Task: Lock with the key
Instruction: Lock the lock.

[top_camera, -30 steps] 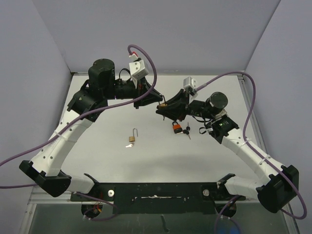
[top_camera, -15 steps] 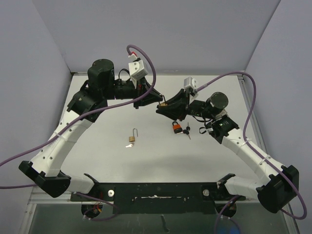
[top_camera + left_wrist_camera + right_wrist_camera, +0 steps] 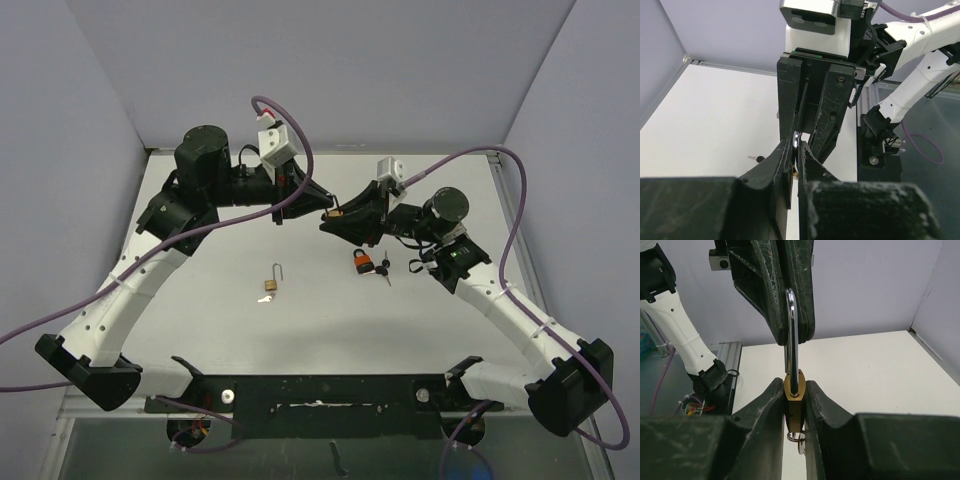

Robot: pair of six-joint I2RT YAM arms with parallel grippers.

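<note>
The padlock [image 3: 795,399] is held in the air above the surface [image 3: 865,370], its body clamped between the right fingers [image 3: 767,412] and its shackle [image 3: 791,325] pinched by the left fingers [image 3: 765,285]. If the shackle is pushed off-line, it could jam or slip free.

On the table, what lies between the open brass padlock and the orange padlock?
Nothing. In the top view, the table between the open brass padlock and the orange padlock is bare.
</note>
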